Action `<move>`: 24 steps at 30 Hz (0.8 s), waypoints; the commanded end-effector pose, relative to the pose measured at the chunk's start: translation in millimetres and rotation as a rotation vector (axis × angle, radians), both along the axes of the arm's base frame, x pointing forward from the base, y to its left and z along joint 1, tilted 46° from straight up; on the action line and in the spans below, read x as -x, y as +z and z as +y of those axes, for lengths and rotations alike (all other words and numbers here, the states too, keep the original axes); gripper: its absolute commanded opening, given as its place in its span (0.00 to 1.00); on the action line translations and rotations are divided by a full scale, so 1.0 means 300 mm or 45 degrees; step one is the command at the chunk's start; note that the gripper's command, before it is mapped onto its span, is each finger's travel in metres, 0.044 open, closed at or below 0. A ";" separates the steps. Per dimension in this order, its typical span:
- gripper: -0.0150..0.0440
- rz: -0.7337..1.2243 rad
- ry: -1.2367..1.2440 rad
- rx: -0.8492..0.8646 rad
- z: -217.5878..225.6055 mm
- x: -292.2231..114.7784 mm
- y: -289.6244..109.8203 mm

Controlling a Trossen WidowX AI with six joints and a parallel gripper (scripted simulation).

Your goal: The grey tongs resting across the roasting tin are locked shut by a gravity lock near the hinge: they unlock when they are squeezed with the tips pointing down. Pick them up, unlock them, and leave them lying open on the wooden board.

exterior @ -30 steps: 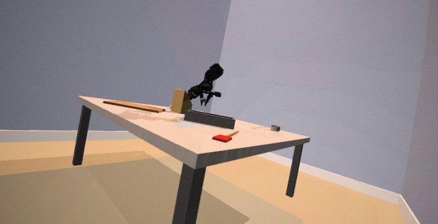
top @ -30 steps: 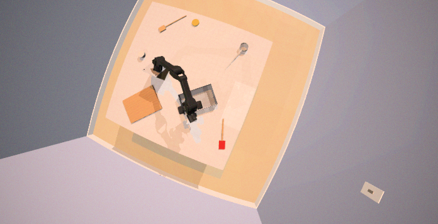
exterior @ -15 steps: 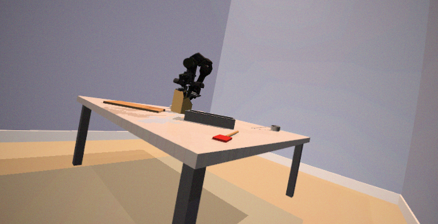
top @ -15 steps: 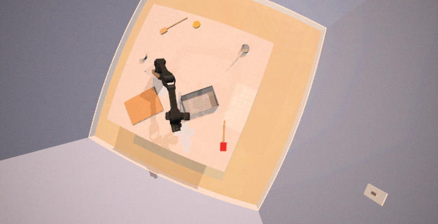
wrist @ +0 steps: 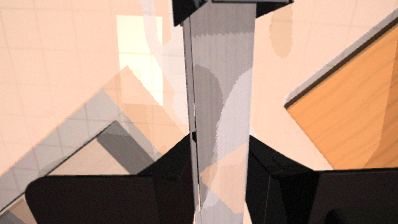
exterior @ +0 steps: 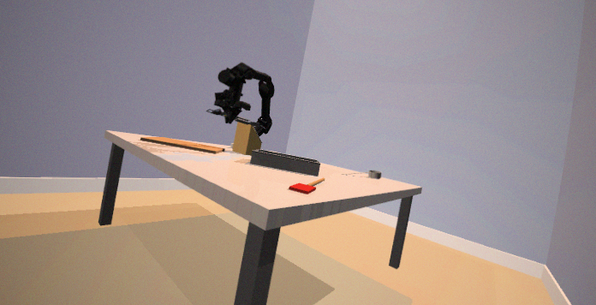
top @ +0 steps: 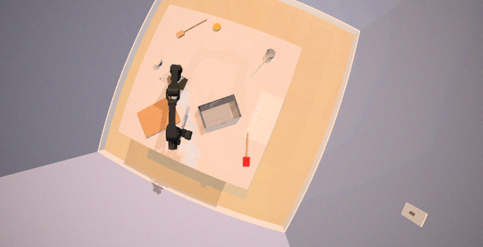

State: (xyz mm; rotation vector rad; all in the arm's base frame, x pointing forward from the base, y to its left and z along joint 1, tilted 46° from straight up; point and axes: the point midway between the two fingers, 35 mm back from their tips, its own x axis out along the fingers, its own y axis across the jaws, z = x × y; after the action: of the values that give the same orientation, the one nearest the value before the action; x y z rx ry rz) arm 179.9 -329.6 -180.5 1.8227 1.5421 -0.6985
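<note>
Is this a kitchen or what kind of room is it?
Probably a plain room set up like a kitchen counter. One table stands by bare walls, and it carries cooking things: a roasting tin, a wooden board and a red spatula. The gripper holds grey tongs.
</note>
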 end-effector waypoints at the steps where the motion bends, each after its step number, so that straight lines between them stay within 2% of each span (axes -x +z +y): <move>1: 0.00 0.064 -0.069 -0.023 -0.022 0.099 -0.029; 11: 0.00 0.123 -0.139 -0.041 -0.036 0.193 -0.050; 24: 0.00 0.353 -0.382 -0.077 -0.046 0.511 -0.072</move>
State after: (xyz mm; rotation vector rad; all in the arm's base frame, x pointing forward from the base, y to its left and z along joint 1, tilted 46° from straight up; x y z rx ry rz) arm 51.7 -344.1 -200.8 2.0560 1.4990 -1.0185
